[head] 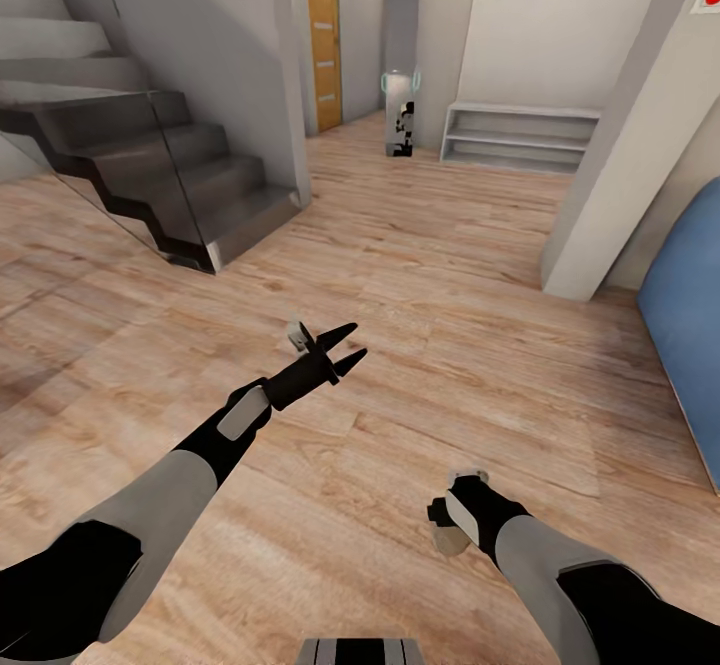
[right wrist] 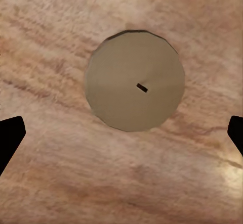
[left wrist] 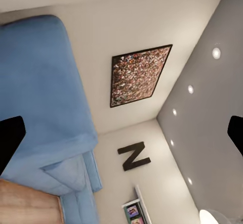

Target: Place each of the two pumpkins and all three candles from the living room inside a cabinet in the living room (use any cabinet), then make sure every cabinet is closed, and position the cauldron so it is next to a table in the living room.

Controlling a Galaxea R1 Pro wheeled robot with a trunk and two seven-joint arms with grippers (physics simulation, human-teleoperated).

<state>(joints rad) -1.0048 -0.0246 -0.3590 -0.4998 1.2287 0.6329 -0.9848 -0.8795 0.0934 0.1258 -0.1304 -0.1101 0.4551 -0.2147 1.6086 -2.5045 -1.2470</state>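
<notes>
A candle (right wrist: 134, 80) stands on the wood floor (head: 420, 275) under the right pincer (right wrist: 121, 133), whose jaws are spread; left pincer (head: 345, 343) released over bare floor; stairs (head: 150, 145) far left; blue sofa (head: 690, 315) right.

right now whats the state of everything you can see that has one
left pincer: open, empty, raised above the floor
right pincer: open, pointing straight down over a candle
candle: upright on the wood floor, unlit, not gripped
orange door: closed
</notes>
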